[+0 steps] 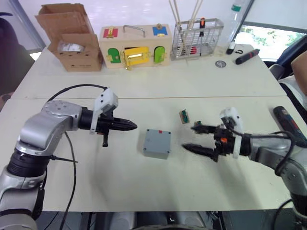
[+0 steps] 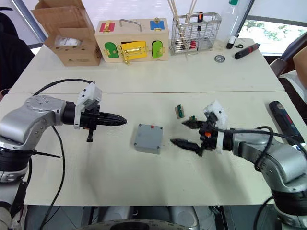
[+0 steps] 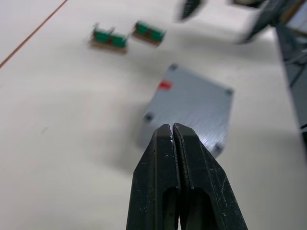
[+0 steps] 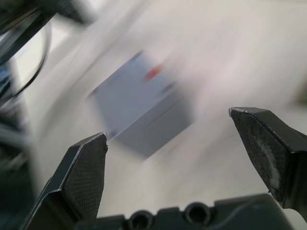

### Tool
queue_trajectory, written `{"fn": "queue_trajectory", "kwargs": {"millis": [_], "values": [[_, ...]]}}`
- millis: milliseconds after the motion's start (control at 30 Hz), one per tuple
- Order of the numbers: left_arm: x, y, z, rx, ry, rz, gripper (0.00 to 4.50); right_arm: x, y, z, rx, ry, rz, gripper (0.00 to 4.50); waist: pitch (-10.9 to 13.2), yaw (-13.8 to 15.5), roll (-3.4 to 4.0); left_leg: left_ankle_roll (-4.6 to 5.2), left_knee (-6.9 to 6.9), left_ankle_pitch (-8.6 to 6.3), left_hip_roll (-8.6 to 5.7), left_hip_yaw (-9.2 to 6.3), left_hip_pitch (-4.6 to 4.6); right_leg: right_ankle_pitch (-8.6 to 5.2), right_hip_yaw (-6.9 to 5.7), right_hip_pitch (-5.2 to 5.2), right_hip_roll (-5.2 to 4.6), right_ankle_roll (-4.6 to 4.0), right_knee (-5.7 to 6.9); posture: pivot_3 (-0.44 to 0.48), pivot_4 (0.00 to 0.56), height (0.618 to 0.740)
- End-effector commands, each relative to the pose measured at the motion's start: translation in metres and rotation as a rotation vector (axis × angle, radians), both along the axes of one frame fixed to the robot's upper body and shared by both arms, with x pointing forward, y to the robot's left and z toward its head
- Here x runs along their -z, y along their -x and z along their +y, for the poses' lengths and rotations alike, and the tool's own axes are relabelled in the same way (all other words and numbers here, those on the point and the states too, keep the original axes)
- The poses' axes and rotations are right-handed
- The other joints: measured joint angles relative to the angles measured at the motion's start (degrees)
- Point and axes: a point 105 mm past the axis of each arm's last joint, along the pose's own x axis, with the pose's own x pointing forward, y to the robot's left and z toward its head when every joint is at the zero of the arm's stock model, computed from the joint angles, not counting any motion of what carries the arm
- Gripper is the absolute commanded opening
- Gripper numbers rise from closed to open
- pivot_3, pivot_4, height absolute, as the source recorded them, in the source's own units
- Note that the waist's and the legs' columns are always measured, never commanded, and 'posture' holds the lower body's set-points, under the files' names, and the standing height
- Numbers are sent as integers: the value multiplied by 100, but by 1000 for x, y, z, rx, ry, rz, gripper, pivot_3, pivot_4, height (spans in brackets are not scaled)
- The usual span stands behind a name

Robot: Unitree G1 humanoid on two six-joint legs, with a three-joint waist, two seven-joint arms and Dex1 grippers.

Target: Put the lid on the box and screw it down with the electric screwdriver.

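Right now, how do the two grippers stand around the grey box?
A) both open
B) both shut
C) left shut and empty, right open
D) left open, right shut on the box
C: the left gripper has its fingers pressed together on nothing, while the right gripper is spread wide beside the box, not touching it.

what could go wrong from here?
1. The box stands free on the table with its lid apparently on, corner holes visible. The open right gripper points at it; one finger touching first could push it aside.
2. The left gripper is shut and holds nothing, so nothing steadies the box.
3. The electric screwdriver lies near the table's right edge, beside the right arm; a swing could knock it off.
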Motion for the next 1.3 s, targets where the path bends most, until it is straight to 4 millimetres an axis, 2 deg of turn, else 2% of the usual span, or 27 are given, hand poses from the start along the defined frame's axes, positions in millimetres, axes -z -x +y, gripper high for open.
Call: {"fn": "queue_trajectory", "kwargs": {"millis": [33,133,233,400,700,733,800,900,1167,1300], "values": [[-15,9,-14,59,23,-43,0,4,-26,-3,98,28,-98,4472,0,6,0,-1,0,0,0,0,0,0,0,-4,0,0,4,0,150,740],[-16,12,-19,67,27,-46,0,14,-41,-2,142,52,-137,3739,0,14,1,-2,-3,1,1,1,-1,0,1,-7,1,0,4,0,150,740],[-15,16,-21,68,21,-50,0,22,-54,-2,196,65,-167,2722,0,17,0,-11,-2,6,0,4,-2,0,2,-8,1,0,4,0,150,740],[-14,18,-21,53,20,-43,0,27,-64,-4,256,53,-206,2722,0,19,1,-17,-2,9,0,3,-2,0,2,-8,1,0,5,0,150,740],[-9,15,-20,26,13,-32,0,31,-69,-7,283,41,-218,2722,0,16,1,-17,-2,9,0,4,-1,0,3,-9,1,0,6,0,150,740],[-8,14,-20,25,12,-31,0,31,-70,-7,286,39,-218,2140,0,17,1,-17,-2,9,0,4,-2,0,3,-9,1,0,6,0,150,740],[-7,14,-20,24,9,-31,0,31,-70,-7,288,39,-217,1604,0,18,1,-17,-2,9,0,4,-1,0,3,-9,1,0,6,0,150,740],[-6,14,-19,21,6,-30,0,33,-70,-7,287,42,-214,71,0,14,1,-17,-2,9,0,4,-1,0,3,-10,1,0,6,0,150,740],[-3,13,-18,13,1,-28,0,33,-71,-8,297,39,-211,24,0,16,1,-16,-2,9,0,4,-1,0,3,-9,1,0,8,0,150,740],[-2,13,-18,13,2,-27,0,27,-70,-8,297,26,-234,24,0,15,1,-16,-2,9,0,4,-1,0,3,-9,1,0,8,0,150,740]]}}
